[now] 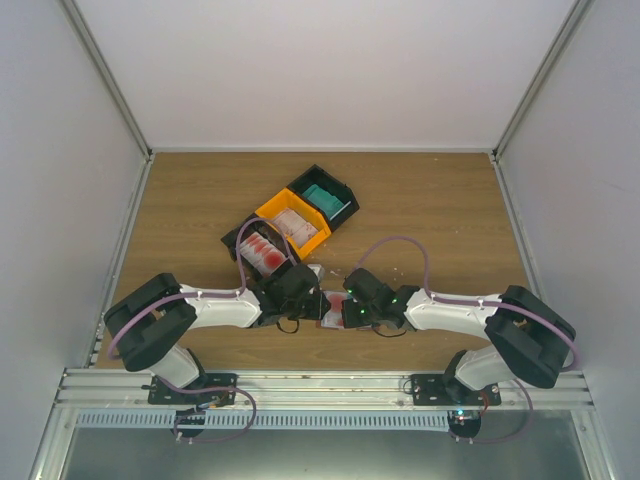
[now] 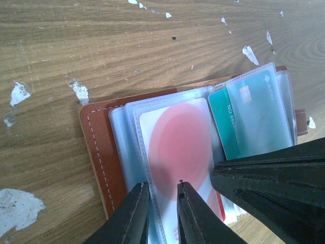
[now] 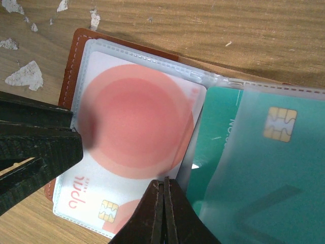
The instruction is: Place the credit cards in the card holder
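Left wrist view, left gripper (image 2: 161,187): hanging narrowly spread over the sleeved white card (image 2: 177,137)
Right gripper (image 3: 165,184): pressing together beside the teal card (image 3: 218,127)
Card holder (image 2: 96,147): lying open

Showing matt, leather-like reddish-brown skin with pale stitching on the card holder (image 2: 96,147). Holding clear, glossy plastic sleeves (image 2: 121,134) inside the card holder, softly frosting the smooth white card with the red round mark (image 3: 137,122) and the smooth teal card (image 2: 224,124). Resting on a matt wood-grain table (image 2: 127,46), carrying rough white flecks (image 2: 79,91) beside the card holder.
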Motion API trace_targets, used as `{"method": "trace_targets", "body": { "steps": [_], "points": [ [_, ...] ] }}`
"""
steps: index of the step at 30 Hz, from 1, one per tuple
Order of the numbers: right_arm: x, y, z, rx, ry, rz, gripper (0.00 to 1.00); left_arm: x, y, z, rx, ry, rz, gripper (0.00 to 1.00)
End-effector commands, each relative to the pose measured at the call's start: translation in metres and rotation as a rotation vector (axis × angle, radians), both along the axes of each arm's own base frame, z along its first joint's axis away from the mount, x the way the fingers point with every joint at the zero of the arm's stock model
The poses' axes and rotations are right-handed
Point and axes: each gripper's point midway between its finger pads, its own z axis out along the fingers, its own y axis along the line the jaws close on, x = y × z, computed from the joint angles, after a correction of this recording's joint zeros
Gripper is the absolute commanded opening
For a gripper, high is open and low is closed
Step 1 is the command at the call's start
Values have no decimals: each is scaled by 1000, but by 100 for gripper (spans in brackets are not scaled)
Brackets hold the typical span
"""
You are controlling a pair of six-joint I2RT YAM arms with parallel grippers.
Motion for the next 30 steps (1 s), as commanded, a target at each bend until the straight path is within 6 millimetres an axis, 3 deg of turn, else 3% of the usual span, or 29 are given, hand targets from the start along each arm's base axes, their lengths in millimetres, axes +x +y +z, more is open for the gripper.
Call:
{"method": "trace_targets", "body": {
  "steps": [1,13,24,30],
  "points": [
    [-24,-30,-36,-137,98,1,0,11,-8,17,-29,-63,-4,19],
    [-24,-29,-37,-135,100,2,1,9,-12,18,-49,-64,-28,13],
    [-23,-20,-28,-71,86,12,1,-6,-36,36,-177,-49,-158,15],
    [-22,-15,-19,-13,65,10,6,-11,-40,29,-182,-11,-178,16]
  ]
}}
